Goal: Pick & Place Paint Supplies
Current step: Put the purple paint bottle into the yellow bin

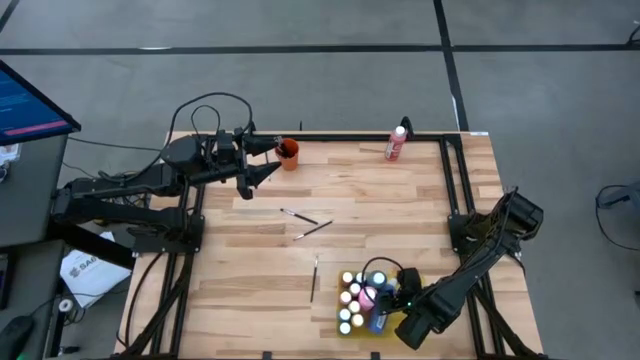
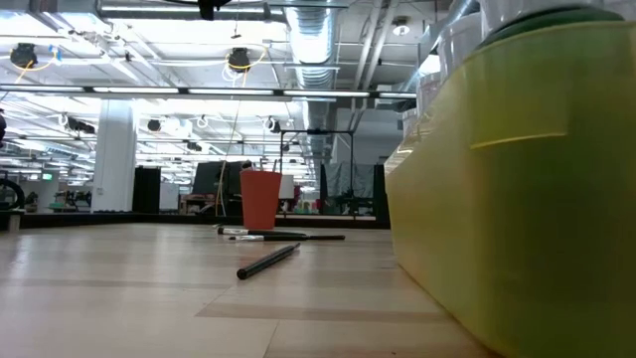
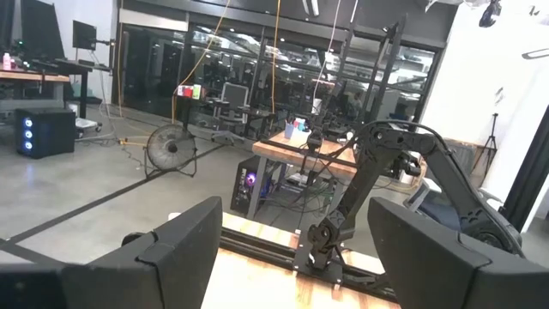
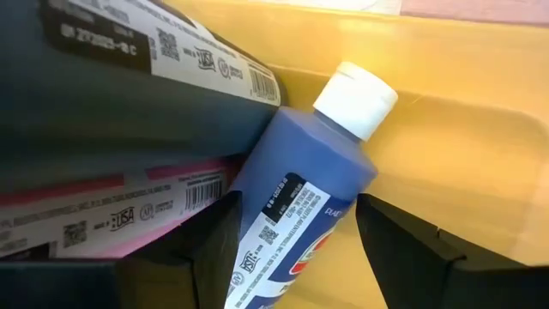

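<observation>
The right hand (image 1: 383,318) is positioned at the near edge of the counter (image 1: 400,200), a little right of the middle, lowered into the yellow tray (image 4: 446,129). In the right wrist view its two fingers (image 4: 403,249) stand on either side of a blue paint bottle (image 4: 300,206) that lies tilted, white cap toward the tray wall. The fingers flank the bottle body closely; whether they press on it cannot be determined from the views. Beside the blue bottle, a dark-bodied bottle (image 4: 129,77) and a pink bottle (image 4: 103,215) lie against it, labels showing.

In the high view, the tray holds a cluster of white-capped paint bottles (image 1: 353,297), standing upright and packed together just beside the right hand.

The left hand (image 1: 268,158) hovers at the far left part of the counter, fingers spread wide and holding nothing. The orange cup (image 1: 289,154) stands just beside its fingertips.

One pink paint bottle (image 1: 396,144) stands alone near the far edge of the counter, well apart from the tray. Two paintbrushes (image 1: 306,222) lie close together in a V near the counter's middle. A third paintbrush (image 1: 314,280) lies nearer the tray, to the left of the bottle cluster.

In the low view, the tray wall fills the right side, with the cup and brushes beyond.
</observation>
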`<state>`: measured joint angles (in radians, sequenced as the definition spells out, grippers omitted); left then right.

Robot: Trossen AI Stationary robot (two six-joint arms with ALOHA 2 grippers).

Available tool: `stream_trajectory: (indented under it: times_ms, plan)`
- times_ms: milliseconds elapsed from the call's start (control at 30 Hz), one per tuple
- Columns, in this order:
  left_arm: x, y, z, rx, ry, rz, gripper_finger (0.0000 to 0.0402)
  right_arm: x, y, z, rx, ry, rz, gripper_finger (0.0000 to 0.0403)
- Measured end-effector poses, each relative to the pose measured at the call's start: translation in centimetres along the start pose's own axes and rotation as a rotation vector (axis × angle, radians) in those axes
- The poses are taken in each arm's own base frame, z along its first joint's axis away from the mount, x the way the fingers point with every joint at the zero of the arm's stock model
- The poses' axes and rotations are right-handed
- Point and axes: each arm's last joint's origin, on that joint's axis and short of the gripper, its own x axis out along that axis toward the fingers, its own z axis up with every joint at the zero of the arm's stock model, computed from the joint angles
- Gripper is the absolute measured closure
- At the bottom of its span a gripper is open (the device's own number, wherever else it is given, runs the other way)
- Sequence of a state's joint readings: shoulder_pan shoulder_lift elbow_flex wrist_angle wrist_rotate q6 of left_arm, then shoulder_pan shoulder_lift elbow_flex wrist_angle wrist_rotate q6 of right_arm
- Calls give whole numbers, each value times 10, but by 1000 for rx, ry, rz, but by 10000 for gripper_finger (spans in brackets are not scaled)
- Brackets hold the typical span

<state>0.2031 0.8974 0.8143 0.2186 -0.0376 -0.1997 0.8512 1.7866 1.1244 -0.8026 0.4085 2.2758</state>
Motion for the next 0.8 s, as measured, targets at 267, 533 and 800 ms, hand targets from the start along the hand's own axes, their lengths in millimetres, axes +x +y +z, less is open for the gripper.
stream_trajectory:
  times_ms: [267,533,800]
  plan:
    - [0,0,0,0,-1,0,115,-12,-11,-8,-35,84,-51,179]
    - [0,0,0,0,-2,-1,115,-26,-8,1,-14,134,-34,179]
    - [0,0,0,0,-2,-1,115,-40,-2,19,36,132,-17,179]
